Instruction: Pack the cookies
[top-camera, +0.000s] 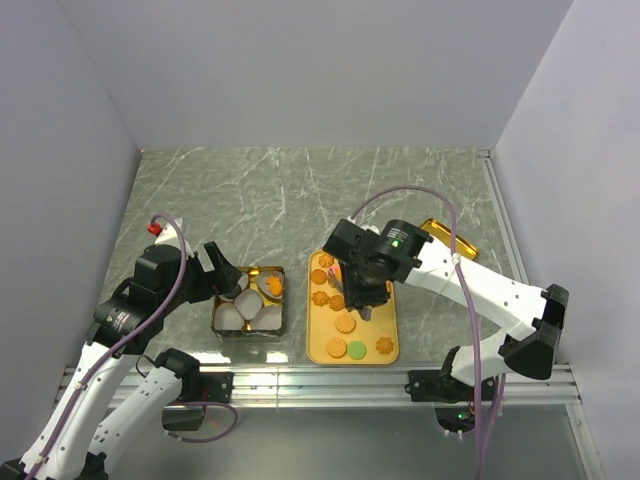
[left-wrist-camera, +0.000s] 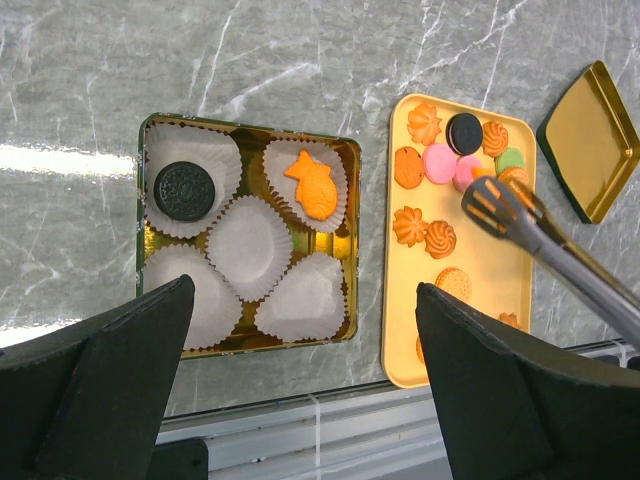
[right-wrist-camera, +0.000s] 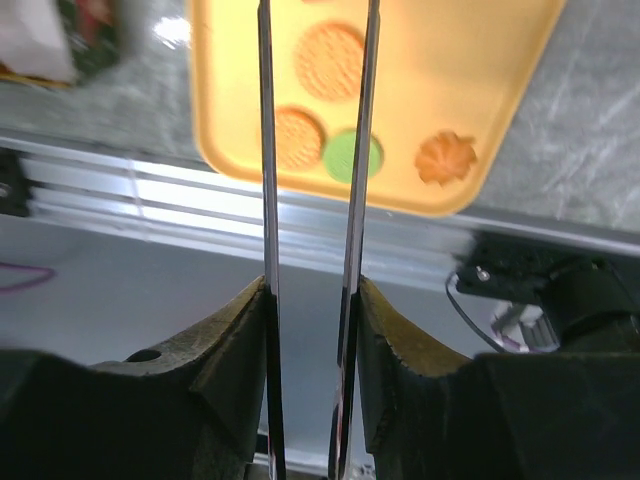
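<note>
Left claw (left-wrist-camera: 305, 290) is hanging spread wide above the tin (left-wrist-camera: 345, 250) on the desk (left-wrist-camera: 80, 60): I'm counting five paper cups (left-wrist-camera: 248, 245), two filled: a round dark cookie (left-wrist-camera: 184, 191), then an orange fish cookie (left-wrist-camera: 312, 184) lying slantwise. Right claw (right-wrist-camera: 310, 290) is pinching tongs (right-wrist-camera: 268, 150) over the tray (left-wrist-camera: 490, 290) of mixed cookies (left-wrist-camera: 438, 163).

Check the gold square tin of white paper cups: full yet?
Not full: only a dark round cookie and an orange fish-shaped cookie inside; other cups empty.
</note>
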